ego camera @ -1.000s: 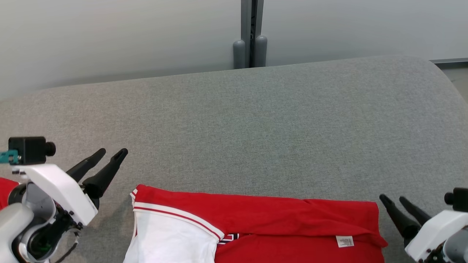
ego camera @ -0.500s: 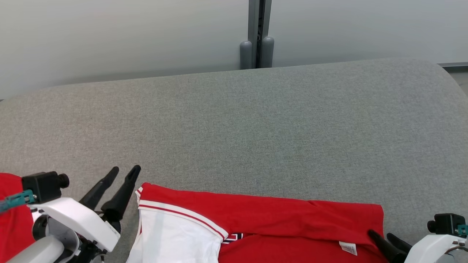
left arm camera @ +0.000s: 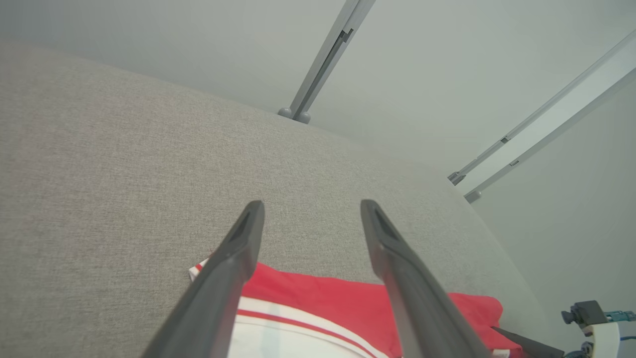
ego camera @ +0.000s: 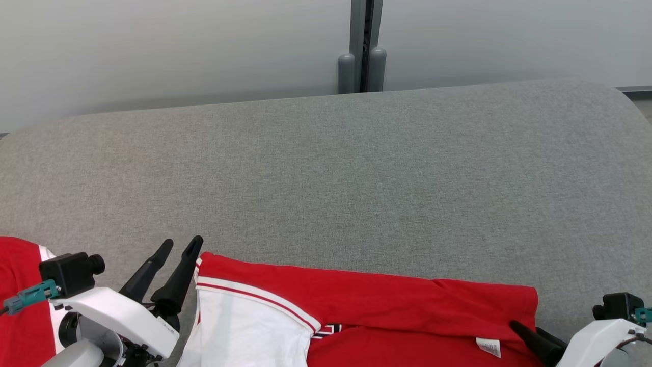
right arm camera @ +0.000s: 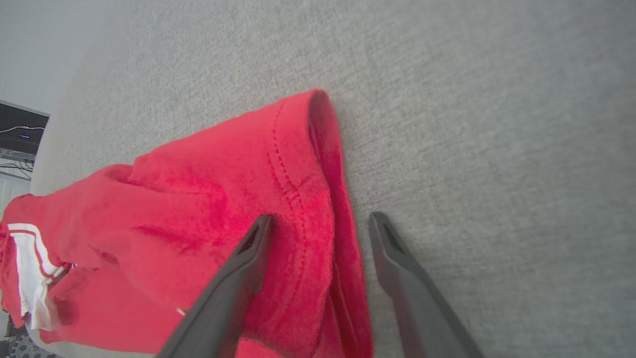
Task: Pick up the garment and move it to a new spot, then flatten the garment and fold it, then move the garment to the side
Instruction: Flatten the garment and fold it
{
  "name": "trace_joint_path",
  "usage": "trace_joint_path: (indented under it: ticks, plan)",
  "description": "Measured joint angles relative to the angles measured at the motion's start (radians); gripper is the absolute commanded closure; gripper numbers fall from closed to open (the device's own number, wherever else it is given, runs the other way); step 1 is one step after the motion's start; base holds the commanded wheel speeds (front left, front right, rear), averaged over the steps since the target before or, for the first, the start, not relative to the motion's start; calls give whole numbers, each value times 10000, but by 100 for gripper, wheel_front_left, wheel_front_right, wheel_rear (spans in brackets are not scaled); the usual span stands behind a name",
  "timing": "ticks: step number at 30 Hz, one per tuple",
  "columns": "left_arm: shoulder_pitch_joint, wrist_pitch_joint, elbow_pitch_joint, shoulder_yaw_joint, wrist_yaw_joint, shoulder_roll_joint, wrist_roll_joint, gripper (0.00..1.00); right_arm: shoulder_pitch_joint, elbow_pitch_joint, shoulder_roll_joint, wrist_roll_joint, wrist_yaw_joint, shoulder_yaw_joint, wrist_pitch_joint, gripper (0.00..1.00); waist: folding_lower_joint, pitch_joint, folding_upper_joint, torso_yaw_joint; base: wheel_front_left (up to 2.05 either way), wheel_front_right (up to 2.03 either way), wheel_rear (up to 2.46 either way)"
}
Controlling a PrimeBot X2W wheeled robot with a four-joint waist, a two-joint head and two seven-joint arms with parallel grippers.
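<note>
Shows the left gripper drawn up beside the upper-left corner of the red garment and the right gripper brought astride its right hem within the last second, both spread wide and empty. Points to an imminent grasp by the right gripper alone. Places the garment along the frame's bottom edge on the grey padded surface, long axis left to right, white panel toward lower left.

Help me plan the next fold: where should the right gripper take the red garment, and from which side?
I'd take the stitched hem at the garment's right end, coming from the bare grey cushion beside it. That edge lies doubled and raised, and the open right gripper straddles it, one finger over cloth, one over cushion.
</note>
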Motion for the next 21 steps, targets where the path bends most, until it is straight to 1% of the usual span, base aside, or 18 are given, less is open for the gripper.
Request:
trace_joint_path:
  ticks: [1, 2, 3, 6, 10, 12, 16, 21]
  plan:
    - [53, -2, 8, 48, 13, -29, 35, 0, 0, -17, -2, 75, 0, -2, 100, 61, 0, 6, 0, 14, 0, 0, 0]
    - [82, -10, 8, 105, 13, -58, 96, 0, 0, -50, -2, 146, 0, -2, 186, 90, 0, 14, 0, 29, 0, 0, 0]
    - [111, -12, 6, 167, 13, -84, 121, 0, 5, -84, -6, 199, -2, 4, 272, 100, 0, 19, 0, 42, 0, 0, 0]
    - [284, -13, 27, 313, 13, -213, 326, 0, 57, -343, 31, 240, -2, 121, 332, 100, 0, 28, 0, 67, 0, 0, 0]
    - [425, -25, 144, 713, 86, -372, 803, 0, 53, -704, 12, 236, -2, 171, 65, 100, 0, 39, 0, 69, 0, 0, 0]
    - [464, -25, 282, 959, 182, -443, 1264, 0, -2, -846, -27, 209, -2, 165, -92, 100, 0, 46, 0, 57, 0, 0, 0]
    - [678, -25, 518, 1812, 313, -809, 2251, 0, -374, -1011, -194, 151, -2, 90, -217, 100, 0, 35, 0, 36, 0, 0, 0]
    - [1139, -27, 633, 2840, 343, -1455, 3559, 0, -689, -1103, -502, 121, -2, -44, -280, 100, 0, 23, 0, 80, 0, 0, 0]
